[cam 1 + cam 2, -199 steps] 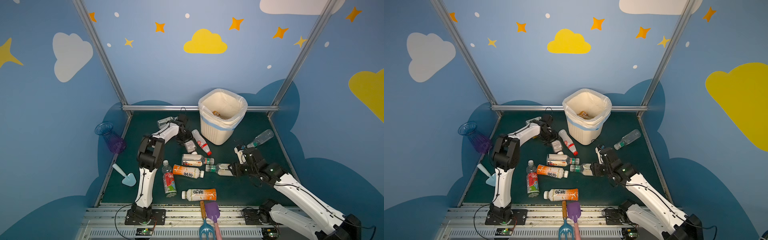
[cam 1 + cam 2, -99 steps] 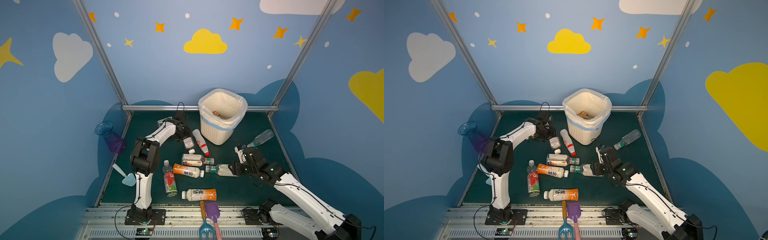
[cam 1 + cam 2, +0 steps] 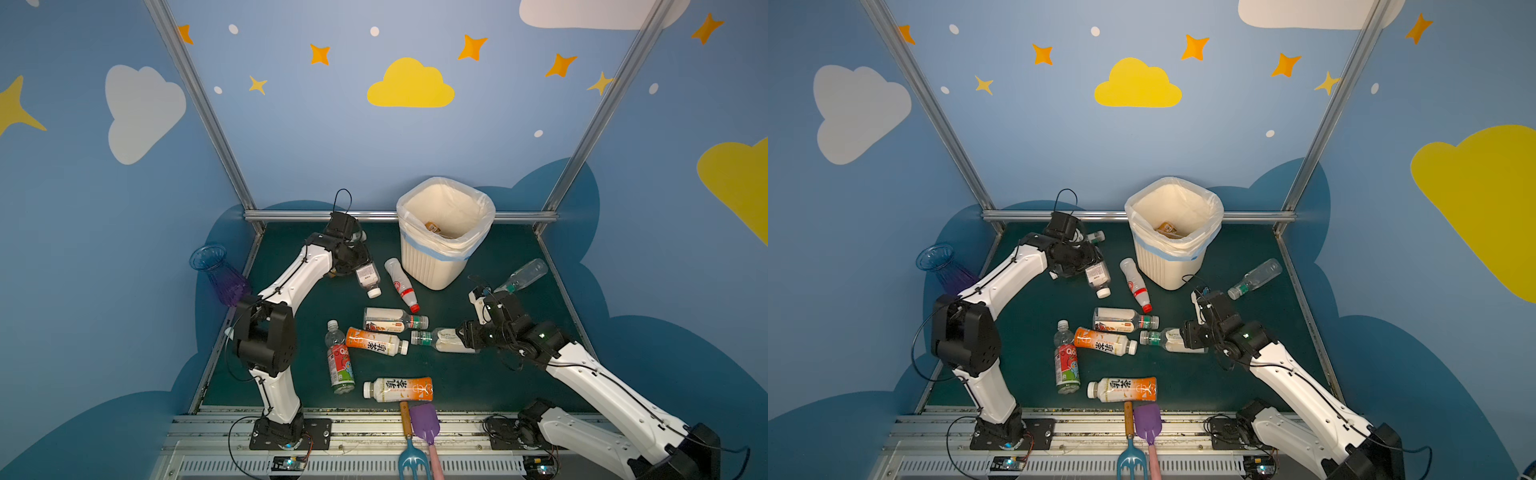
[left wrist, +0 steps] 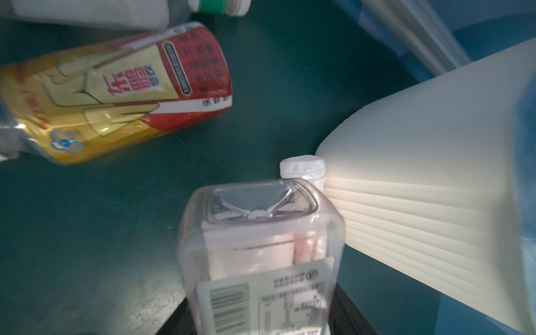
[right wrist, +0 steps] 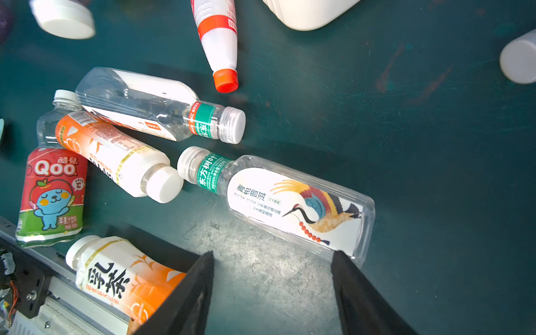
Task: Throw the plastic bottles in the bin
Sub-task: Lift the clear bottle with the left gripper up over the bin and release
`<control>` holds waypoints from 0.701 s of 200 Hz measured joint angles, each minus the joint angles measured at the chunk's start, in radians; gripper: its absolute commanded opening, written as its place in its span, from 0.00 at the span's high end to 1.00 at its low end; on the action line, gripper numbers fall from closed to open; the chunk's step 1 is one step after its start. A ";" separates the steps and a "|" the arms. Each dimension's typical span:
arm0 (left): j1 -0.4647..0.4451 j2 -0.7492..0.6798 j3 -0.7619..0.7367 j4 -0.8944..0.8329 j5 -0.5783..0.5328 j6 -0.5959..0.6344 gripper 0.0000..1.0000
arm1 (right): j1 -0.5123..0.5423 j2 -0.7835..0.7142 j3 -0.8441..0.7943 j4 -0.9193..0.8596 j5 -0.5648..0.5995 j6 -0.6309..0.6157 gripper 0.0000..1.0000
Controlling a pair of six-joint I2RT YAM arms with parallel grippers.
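Clamps a clear square bottle (image 4: 261, 232) in the left pincer (image 4: 262, 317), fingers cut off. Holds the right pincer (image 5: 275, 293) apart, empty, beside the crane-label bottle (image 5: 293, 206). Leaves plastic bottles (image 3: 376, 343) strewn before the bin (image 3: 432, 266), contents half hidden.

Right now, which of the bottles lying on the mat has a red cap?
The slim white bottle with a red label, lying just beside the bin; the other caps look white.

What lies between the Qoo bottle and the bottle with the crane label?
An orange-label bottle with a white cap, lying on its side; the right wrist view shows it.
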State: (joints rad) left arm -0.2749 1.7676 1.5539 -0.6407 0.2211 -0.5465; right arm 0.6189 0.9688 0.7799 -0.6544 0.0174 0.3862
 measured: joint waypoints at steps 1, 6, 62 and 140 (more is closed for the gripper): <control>0.000 -0.009 -0.004 0.003 -0.002 0.000 0.41 | 0.000 0.000 0.000 0.000 0.000 0.000 0.35; 0.002 -0.035 -0.019 0.010 -0.006 0.001 0.41 | 0.000 0.000 0.000 0.000 0.000 0.002 0.35; -0.045 -0.370 -0.123 0.240 -0.054 0.029 0.41 | 0.000 0.000 0.000 0.011 0.005 0.018 0.35; -0.221 0.062 0.615 0.378 -0.050 0.188 0.00 | 0.011 0.055 0.058 0.011 0.007 0.022 0.35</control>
State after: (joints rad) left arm -0.4961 1.8294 2.1685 -0.2630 0.1707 -0.3588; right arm 0.6296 1.0233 0.8383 -0.6437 0.0246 0.4080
